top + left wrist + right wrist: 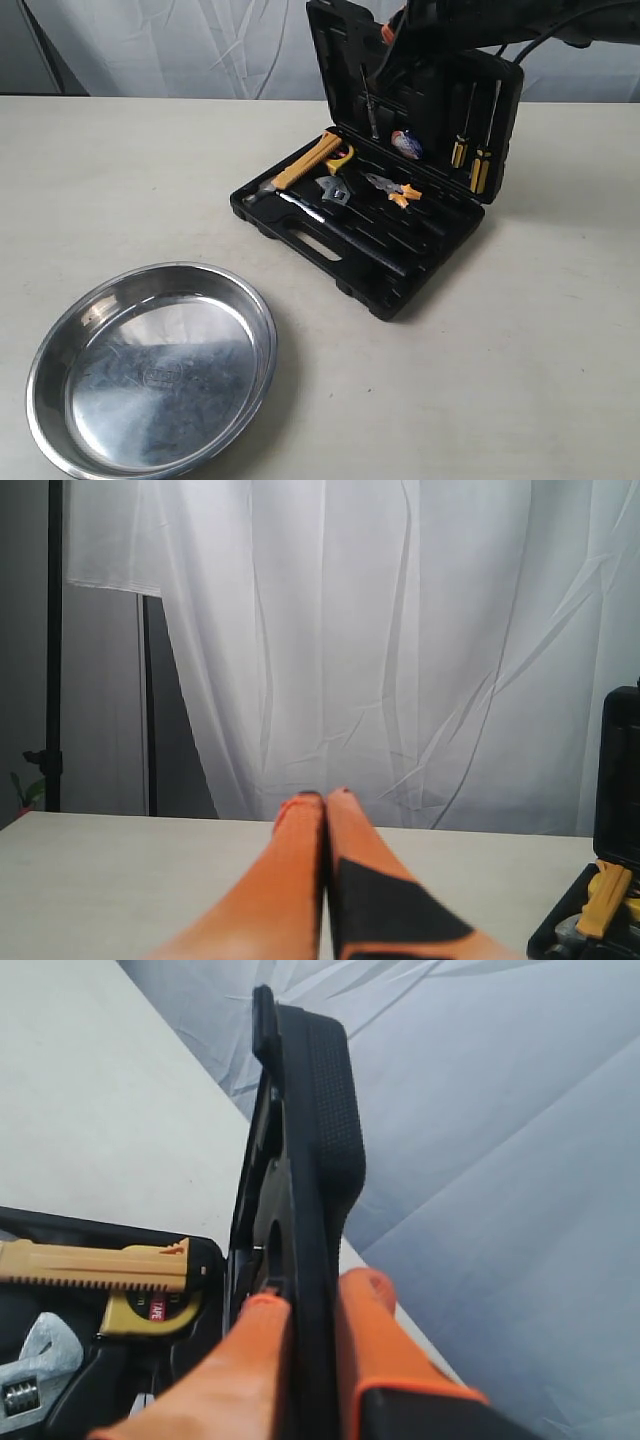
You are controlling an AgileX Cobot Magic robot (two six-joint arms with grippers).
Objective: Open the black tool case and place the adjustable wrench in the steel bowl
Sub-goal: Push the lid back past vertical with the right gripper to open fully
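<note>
The black tool case (385,255) lies open on the table, its lid (345,60) standing upright. My right gripper (312,1290) is shut on the lid's top edge (310,1160), one orange finger on each side. The adjustable wrench (334,191) rests in the moulded tray, silver head showing; its jaw head (25,1375) also appears in the right wrist view. The steel bowl (150,370) sits empty at the front left. My left gripper (325,798) is shut on nothing, held level over the table; in the exterior view it is out of sight.
In the tray lie a black-handled hammer (300,168), a yellow tape measure (341,158) and small orange-handled pliers (395,189). Two screwdrivers (478,150) are clipped in the lid. A white curtain (400,630) hangs behind the table.
</note>
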